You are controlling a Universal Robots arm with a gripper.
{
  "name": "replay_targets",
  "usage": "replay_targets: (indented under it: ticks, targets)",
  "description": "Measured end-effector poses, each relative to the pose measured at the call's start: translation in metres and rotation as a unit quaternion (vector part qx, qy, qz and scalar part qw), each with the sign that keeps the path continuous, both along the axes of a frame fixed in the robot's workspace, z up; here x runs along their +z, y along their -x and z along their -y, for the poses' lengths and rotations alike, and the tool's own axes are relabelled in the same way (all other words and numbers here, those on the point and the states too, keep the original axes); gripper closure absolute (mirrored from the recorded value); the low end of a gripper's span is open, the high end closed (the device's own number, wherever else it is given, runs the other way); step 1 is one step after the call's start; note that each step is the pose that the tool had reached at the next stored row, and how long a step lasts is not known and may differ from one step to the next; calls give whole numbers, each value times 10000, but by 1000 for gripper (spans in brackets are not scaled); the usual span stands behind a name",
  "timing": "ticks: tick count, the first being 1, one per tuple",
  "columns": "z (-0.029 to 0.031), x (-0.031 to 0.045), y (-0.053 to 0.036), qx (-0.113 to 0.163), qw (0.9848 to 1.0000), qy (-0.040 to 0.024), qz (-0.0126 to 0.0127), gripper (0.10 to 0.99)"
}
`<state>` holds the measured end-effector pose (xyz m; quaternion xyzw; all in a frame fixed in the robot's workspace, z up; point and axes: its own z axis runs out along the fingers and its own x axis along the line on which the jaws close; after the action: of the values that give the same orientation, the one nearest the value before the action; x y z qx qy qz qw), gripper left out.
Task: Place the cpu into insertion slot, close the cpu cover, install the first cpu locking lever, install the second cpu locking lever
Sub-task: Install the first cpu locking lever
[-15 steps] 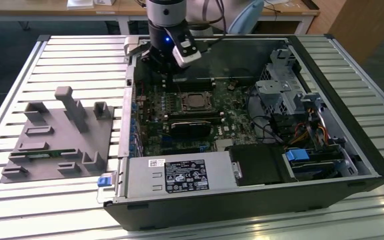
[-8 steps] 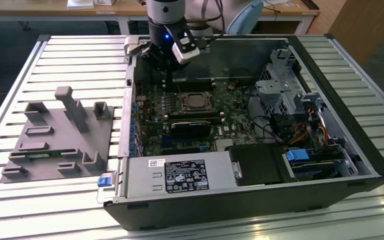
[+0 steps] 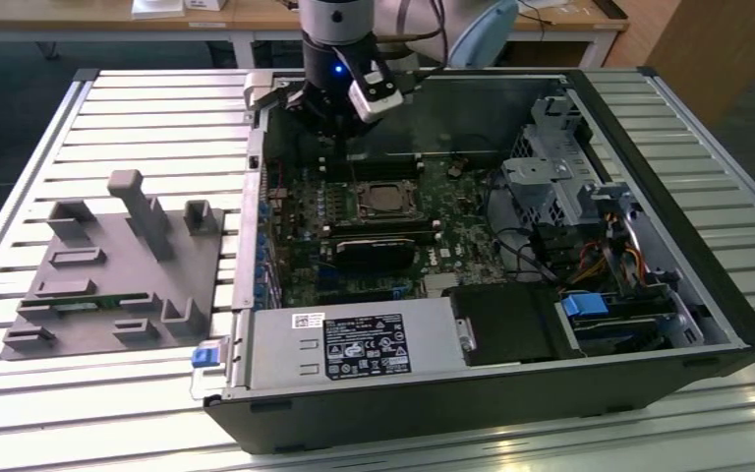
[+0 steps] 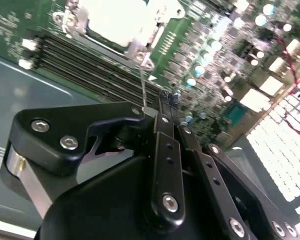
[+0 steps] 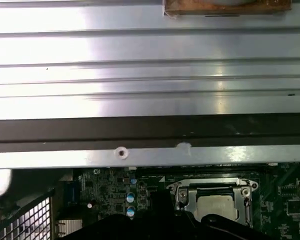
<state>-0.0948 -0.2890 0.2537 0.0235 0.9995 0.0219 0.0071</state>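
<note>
The cpu is seen seated flat in the insertion slot, a little above the middle of the exterior view. The cpu cover is laid down over it, its silvery frame bordering the pale chip top. The first two steps are therefore judged done, since the chip must be pinned under the frame before a lever can be latched. A thin wire rod, taken to be a cpu locking lever, is seen running from one corner of the socket to the gripper. The gripper's black fingers are drawn narrow and appear pinched on the rod's free end; which of the two levers it is cannot be told. The hold at the far end is judged to be chosen for leverage and to keep the fingers off the memory slots just beside the socket. In the exterior view the arm is held nearly upright at upper centre, reaching down past the case wall toward the motherboard, a posture suited to the tight space inside the open computer case. The case is laid on its side on the slatted metal counter, so that the board faces upward. A grey fixture block is set close beside the case at the left of the exterior view.
</note>
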Motion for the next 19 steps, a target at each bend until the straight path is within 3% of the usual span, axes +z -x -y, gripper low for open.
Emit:
replay_targets:
  ticks: [1,3,6,10,14,19]
  targets:
    - [-1,-1,-34,1,10000,0,-2,980]
    - [-8,-10,-209,3,10000,0,-10,980]
    - [-10,-16,-315,4,10000,0,-15,980]
    - [-10,-18,-319,3,10000,-3,-13,980]
    - [-11,-36,-319,11,9999,-117,29,980]
    - [-11,-85,-357,129,9998,-117,44,980]
